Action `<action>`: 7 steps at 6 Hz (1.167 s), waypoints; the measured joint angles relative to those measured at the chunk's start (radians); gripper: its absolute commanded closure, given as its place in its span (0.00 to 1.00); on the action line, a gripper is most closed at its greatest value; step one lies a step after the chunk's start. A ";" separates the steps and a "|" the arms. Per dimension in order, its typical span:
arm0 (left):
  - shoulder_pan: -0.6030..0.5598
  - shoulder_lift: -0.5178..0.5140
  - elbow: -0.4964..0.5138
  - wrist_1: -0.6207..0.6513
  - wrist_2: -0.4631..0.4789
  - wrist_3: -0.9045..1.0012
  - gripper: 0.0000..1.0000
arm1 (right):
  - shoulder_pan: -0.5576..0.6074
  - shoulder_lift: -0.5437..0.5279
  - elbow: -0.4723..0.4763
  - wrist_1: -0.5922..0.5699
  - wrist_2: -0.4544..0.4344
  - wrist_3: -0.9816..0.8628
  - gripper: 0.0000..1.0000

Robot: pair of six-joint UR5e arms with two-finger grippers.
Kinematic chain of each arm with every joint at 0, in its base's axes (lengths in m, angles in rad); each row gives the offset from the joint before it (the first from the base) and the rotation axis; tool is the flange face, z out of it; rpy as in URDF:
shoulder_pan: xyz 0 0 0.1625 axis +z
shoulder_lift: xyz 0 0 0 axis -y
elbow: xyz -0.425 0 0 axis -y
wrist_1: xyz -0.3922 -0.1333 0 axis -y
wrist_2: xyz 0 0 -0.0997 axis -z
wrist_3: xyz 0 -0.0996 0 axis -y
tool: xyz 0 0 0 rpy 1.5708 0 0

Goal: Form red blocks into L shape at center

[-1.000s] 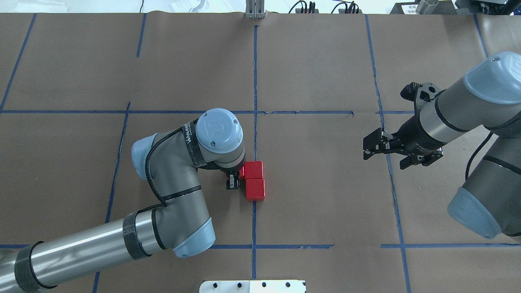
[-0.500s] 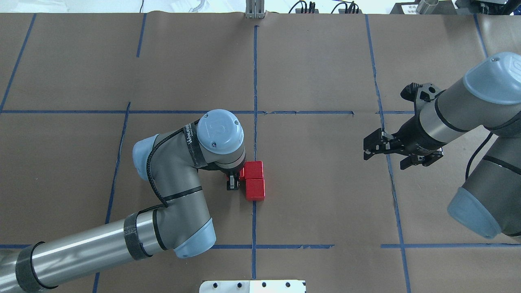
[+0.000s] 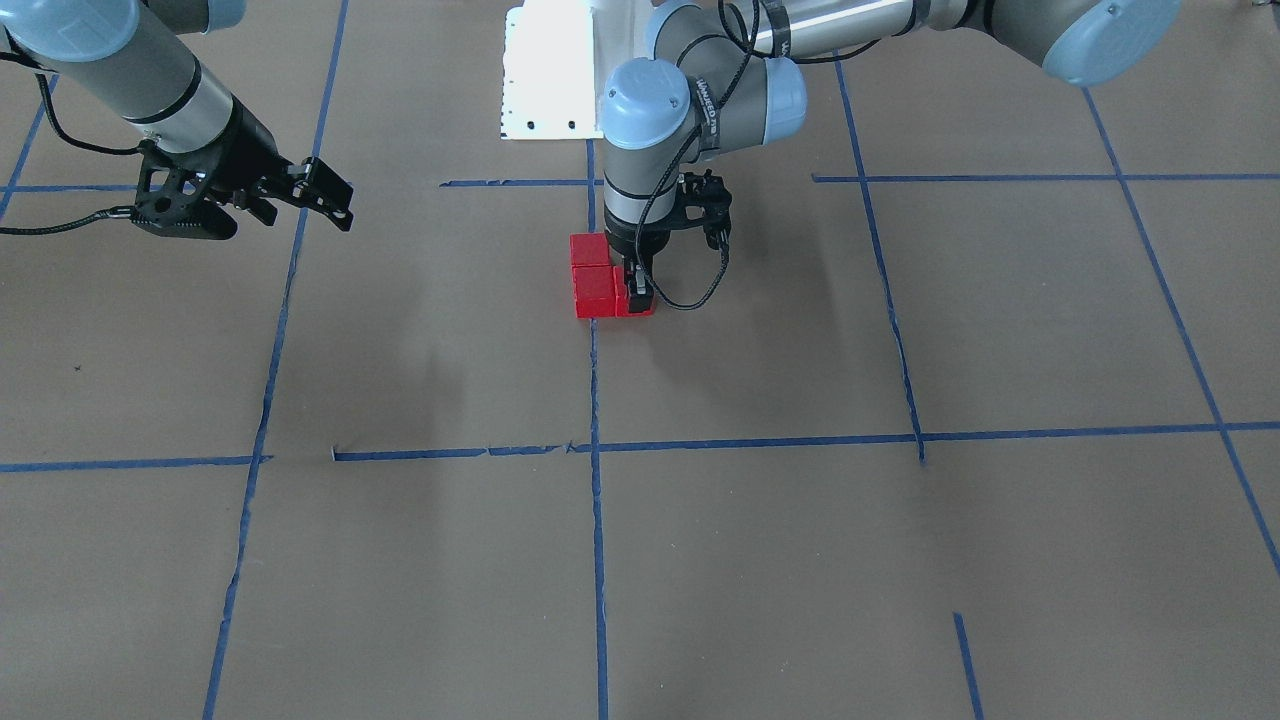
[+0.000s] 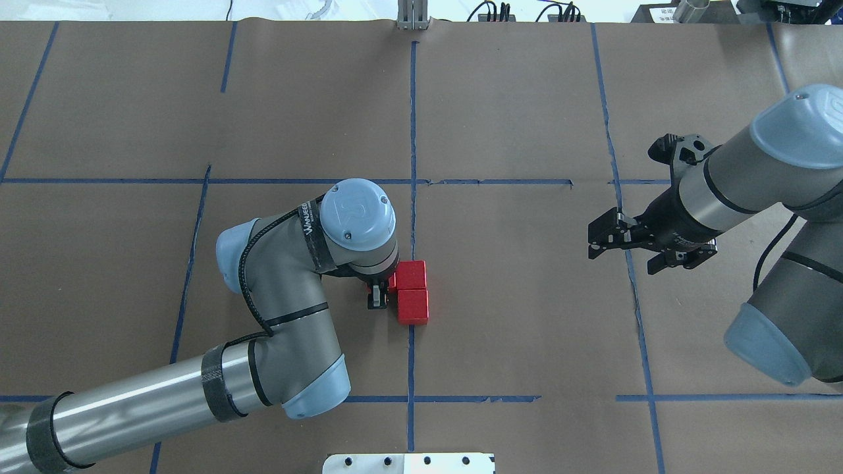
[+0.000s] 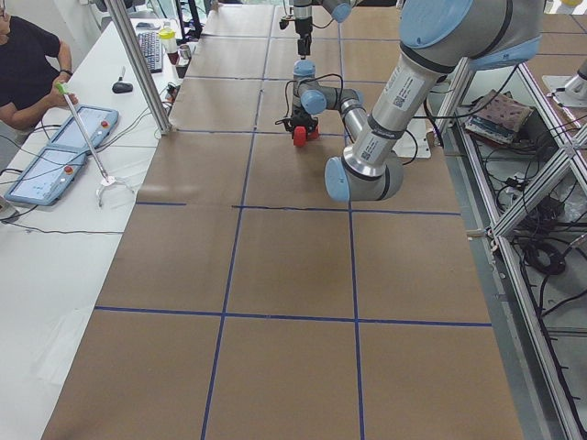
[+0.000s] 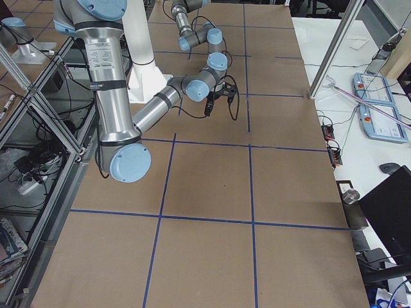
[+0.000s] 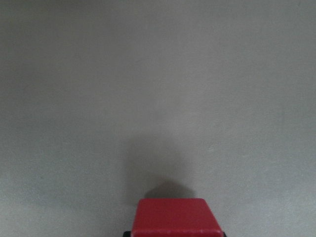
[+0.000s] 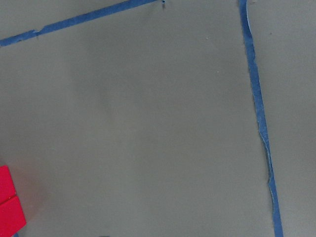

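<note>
Two red blocks lie touching in a short row on the middle blue tape line, at the center of the brown paper. They also show in the front view. A third red block sits against the side of one end block, making an L. My left gripper stands low over it and is shut on it. In the left wrist view this block shows at the bottom edge. My right gripper is open and empty, well off to the right.
The white robot base stands at the table's near edge behind the blocks. Blue tape lines grid the brown paper. An operator with tablets sits beyond the table's far side.
My left arm has edged very slightly toward the two blocks on the line. The right arm and the two blocks have not moved.
</note>
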 measured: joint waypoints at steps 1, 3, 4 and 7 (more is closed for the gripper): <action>0.000 -0.001 0.000 -0.001 0.000 0.000 0.97 | 0.000 0.000 0.000 0.000 0.000 0.000 0.00; 0.001 -0.001 0.000 -0.003 0.000 0.002 0.46 | 0.000 0.000 -0.001 0.000 0.000 0.000 0.00; 0.003 0.001 0.000 -0.006 0.000 0.005 0.00 | 0.000 0.000 -0.001 0.000 0.000 0.000 0.00; 0.005 0.001 -0.001 -0.022 -0.005 0.016 0.00 | 0.000 0.000 -0.002 0.000 0.000 0.000 0.00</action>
